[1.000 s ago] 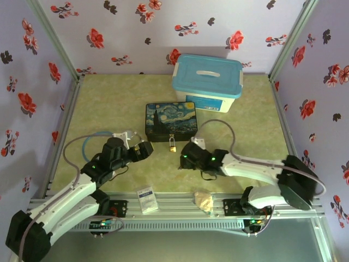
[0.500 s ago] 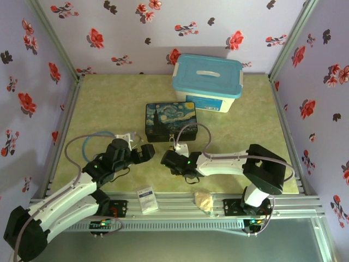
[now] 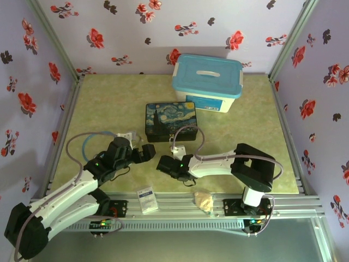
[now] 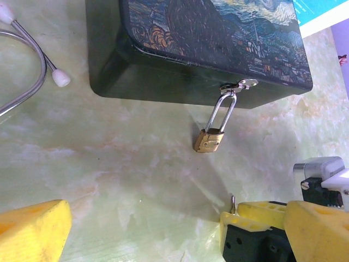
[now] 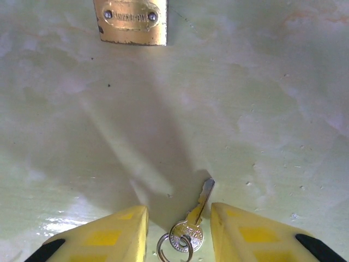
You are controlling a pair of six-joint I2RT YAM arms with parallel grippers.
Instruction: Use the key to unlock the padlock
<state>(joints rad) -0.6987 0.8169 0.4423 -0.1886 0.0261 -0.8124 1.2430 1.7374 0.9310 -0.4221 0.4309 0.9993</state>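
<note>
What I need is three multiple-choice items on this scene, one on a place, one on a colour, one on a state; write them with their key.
1. Where is the padlock?
A. hanging on the painted box, at its front hasp
B. lying loose mid-table
C. clamped in the left jaws

2. What colour is the lid of the storage tub?
A. red
B. blue
C. black

3. How does the key stand?
A. inserted in the padlock
B. hooked on the shackle
C. between the right jaws, apart from the padlock

Answers: 1 A, its shackle loops through the hasp; 2 B, the lid is light blue over a white body; 3 C, the right wrist view shows it between the yellow jaws, the padlock ahead of it.
</note>
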